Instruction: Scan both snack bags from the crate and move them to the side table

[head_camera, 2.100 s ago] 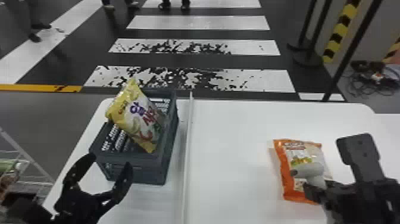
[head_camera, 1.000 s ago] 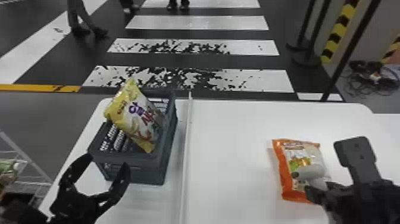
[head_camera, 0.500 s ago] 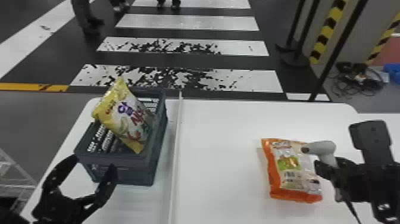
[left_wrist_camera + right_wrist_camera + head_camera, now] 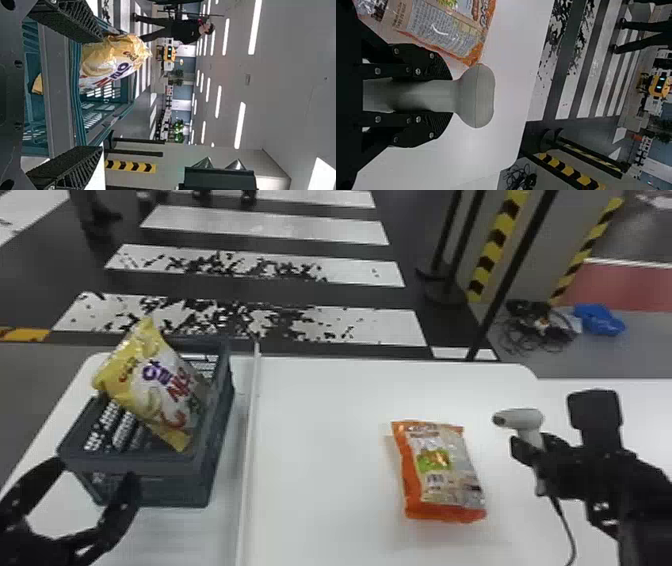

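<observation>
Spreading its two black fingers wide apart, the left gripper (image 4: pixel 97 470) is hovering open at the near end of the dark grey crate (image 4: pixel 165 482). Whether the fingers are touching the crate, I cannot tell. A yellow-and-white snack bag (image 4: pixel 160 387) is leaning inside the crate, its yellow top rising above the rim, beyond the left gripper and apart from its fingers. To the right, a narrow white strip (image 4: pixel 247 430) is running along the white table (image 4: pixel 320 400), between the crate and an orange snack bag (image 4: pixel 442 470). The orange snack bag is lying flat on the table, near the right gripper (image 4: pixel 532 450) and to its left. The right gripper is clamping the handle of a pale grey scanner (image 4: pixel 525 418). The scanner's head is pointing left, and a dark cord (image 4: pixel 565 520) is hanging below the handle.
</observation>
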You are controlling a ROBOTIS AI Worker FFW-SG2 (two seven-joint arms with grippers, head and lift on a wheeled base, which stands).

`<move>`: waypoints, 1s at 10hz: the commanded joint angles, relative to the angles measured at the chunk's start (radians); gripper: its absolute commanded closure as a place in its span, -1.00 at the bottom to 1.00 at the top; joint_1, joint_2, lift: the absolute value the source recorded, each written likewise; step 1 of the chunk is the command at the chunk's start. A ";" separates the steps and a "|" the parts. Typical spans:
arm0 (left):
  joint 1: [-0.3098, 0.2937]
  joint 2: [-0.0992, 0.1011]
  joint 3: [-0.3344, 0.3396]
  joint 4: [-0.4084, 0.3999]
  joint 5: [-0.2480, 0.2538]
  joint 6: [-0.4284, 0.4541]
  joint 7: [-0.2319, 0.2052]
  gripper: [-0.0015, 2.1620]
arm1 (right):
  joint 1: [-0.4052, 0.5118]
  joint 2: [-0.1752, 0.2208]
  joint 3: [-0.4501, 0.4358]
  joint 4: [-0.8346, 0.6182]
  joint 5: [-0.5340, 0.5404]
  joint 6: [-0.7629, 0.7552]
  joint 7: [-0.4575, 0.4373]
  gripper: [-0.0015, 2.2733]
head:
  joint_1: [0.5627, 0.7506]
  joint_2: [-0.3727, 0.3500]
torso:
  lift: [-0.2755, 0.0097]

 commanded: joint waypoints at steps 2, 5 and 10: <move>0.001 -0.001 0.002 0.000 -0.002 0.003 0.000 -0.97 | -0.070 -0.025 -0.062 0.189 -0.038 -0.096 0.010 0.95 | 0.41 -0.45 | 0.24; 0.001 -0.005 0.002 0.000 -0.003 0.003 0.000 -0.97 | -0.159 -0.062 -0.070 0.426 -0.064 -0.240 0.017 0.95 | 0.41 -0.58 | 0.24; 0.000 -0.005 0.007 0.000 -0.005 0.003 0.000 -0.97 | -0.259 -0.082 -0.056 0.696 -0.064 -0.415 0.006 0.95 | 0.41 -0.66 | 0.24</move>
